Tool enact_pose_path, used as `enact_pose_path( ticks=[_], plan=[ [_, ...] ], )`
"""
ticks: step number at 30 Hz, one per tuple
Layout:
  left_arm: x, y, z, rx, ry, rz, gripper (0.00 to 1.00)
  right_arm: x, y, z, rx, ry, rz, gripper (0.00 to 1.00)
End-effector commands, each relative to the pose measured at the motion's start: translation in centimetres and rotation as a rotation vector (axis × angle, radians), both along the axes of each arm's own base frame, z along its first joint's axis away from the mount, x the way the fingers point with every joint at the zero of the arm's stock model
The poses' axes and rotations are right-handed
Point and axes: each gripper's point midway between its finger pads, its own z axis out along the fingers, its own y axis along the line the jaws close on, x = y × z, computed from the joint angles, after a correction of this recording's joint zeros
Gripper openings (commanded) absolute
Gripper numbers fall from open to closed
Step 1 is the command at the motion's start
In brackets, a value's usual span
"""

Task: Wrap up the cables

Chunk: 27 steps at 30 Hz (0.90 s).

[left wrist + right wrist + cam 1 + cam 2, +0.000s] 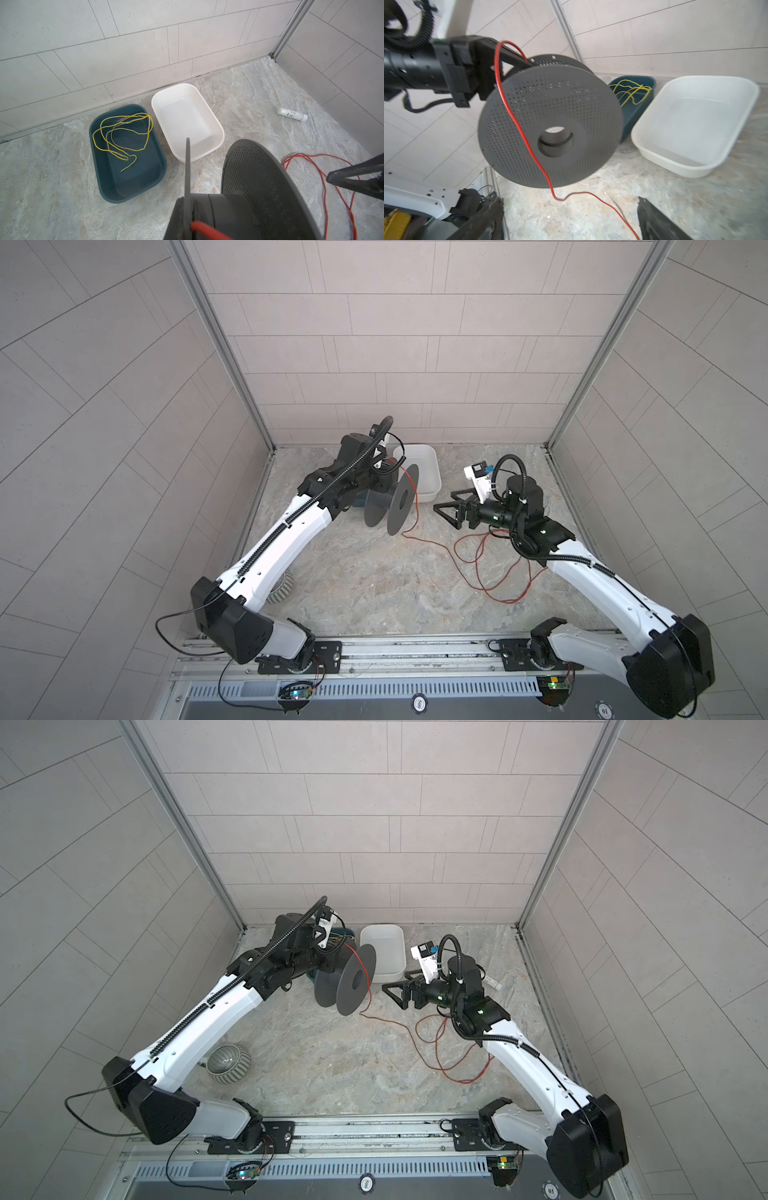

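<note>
Plainly, the left gripper point(527, 61) was clamped on the rim of the rear flange of a dark grey perforated spool point(571, 104). It held the spool up off the counter point(374, 593) with the flanges roughly on edge, at about 11 o'clock from the counter's middle in both top views. The red-orange wire point(529, 148) came in at that gripper's fingers, arched over them, ran down across the face of the front flange and dropped to the counter. Whether the fingers pinched the wire as well as the flange could not be told. From there the wire trailed toward 4 o'clock and lay in several loose loops beside the right arm. The right gripper point(446, 502) hovered at 3 o'clock of the spool, pointed at it, its jaws spread wide and holding nothing. A white tub point(432, 472) sat at 12 o'clock, just behind the spool, and a teal tub point(128, 187) beside it held a thin yellow wire point(640, 88). A small white tube point(292, 114) lay at 2 o'clock, and a ribbed grey bowl point(228, 1058) stood at 8 o'clock, under the left arm.
</note>
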Motion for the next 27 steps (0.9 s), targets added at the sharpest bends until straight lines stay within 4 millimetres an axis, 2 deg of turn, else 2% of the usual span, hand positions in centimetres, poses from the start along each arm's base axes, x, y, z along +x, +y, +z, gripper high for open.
enact_pose_path(
  ticks=[1,6,9,15,20,27],
  plan=[
    [0.1,0.3,1.3,-0.023,0.028,0.014,0.00,0.3,-2.2,-0.6,-0.082,-0.081,-0.142,0.99],
    [0.3,0.6,2.2,-0.081,0.059,0.029,0.00,-0.3,-2.3,-2.1,-0.194,-0.150,-0.273,0.99],
    [0.2,0.9,3.0,-0.144,0.093,0.027,0.00,-0.8,-1.1,-3.1,-0.219,-0.210,-0.298,0.99],
    [-1.2,2.1,5.6,-0.178,0.091,0.039,0.00,-1.8,1.0,-5.4,-0.202,-0.319,-0.271,0.94],
    [-2.4,2.9,7.6,-0.206,0.079,0.044,0.00,-2.0,4.1,-8.2,-0.279,-0.365,-0.187,0.90],
    [-4.2,2.5,9.2,-0.278,0.081,-0.001,0.00,-1.7,6.9,-10.6,-0.293,-0.481,-0.132,0.85]
  ],
)
